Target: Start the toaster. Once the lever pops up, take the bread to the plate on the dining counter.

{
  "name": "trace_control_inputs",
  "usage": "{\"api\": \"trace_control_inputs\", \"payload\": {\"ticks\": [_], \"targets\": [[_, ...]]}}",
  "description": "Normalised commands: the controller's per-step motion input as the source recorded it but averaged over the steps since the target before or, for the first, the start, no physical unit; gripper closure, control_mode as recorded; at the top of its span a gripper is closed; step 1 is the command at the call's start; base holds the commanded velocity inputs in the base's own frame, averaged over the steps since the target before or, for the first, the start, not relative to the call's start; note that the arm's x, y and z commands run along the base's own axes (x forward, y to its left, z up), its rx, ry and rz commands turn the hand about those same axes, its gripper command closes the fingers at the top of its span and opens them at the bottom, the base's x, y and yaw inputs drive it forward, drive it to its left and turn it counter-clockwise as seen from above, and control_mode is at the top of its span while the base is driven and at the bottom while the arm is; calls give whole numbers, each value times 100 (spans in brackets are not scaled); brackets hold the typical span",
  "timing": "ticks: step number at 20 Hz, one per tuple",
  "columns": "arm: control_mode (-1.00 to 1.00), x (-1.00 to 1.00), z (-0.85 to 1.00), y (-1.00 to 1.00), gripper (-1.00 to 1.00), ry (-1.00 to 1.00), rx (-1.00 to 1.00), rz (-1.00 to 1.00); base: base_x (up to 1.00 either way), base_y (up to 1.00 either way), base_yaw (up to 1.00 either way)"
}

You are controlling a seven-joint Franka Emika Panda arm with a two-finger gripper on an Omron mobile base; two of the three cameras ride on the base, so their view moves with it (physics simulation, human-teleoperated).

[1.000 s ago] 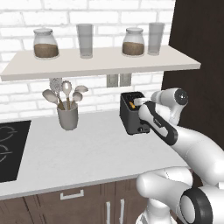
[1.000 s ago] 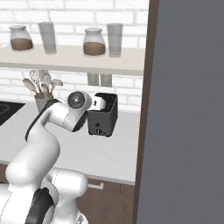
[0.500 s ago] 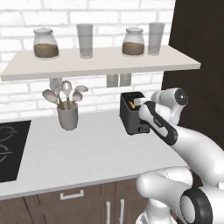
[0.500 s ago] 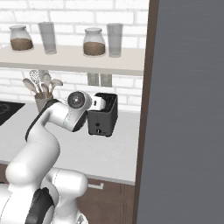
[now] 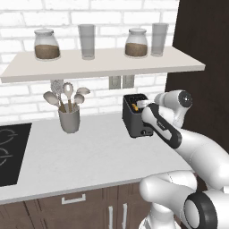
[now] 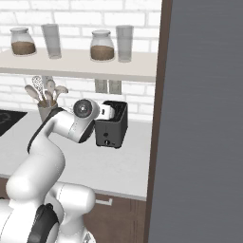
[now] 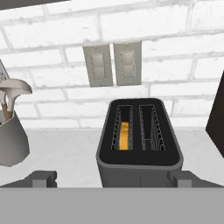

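The dark grey toaster stands on the white counter against the brick wall. In the hand view the toaster is straight ahead and slightly below, with the bread sunk in its left slot, glowing orange. My gripper hovers just in front of and above the toaster's front edge. It is open wide, with one fingertip on either side of the toaster's width and nothing held. The hand is level with the toaster's top. The plate and the dining counter are out of view.
A grey utensil holder with spoons stands left of the toaster. A shelf with jars and glasses hangs above. Two wall light switches sit behind the toaster. A dark tall cabinet closes the right side, and a cooktop lies far left.
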Motion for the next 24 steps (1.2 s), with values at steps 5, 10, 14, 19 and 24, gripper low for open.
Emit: {"api": "trace_control_inputs", "payload": {"ticks": [5,10,14,19,24], "targets": [[-100,0,0,0,-100,0,0,0,0,0,0],[-100,0,0,0,-100,0,0,0,0,0,0],[-100,0,0,0,-100,0,0,0,0,0,0],[-100,0,0,0,-100,0,0,0,0,0,0],[-100,0,0,0,-100,0,0,0,0,0,0]]}}
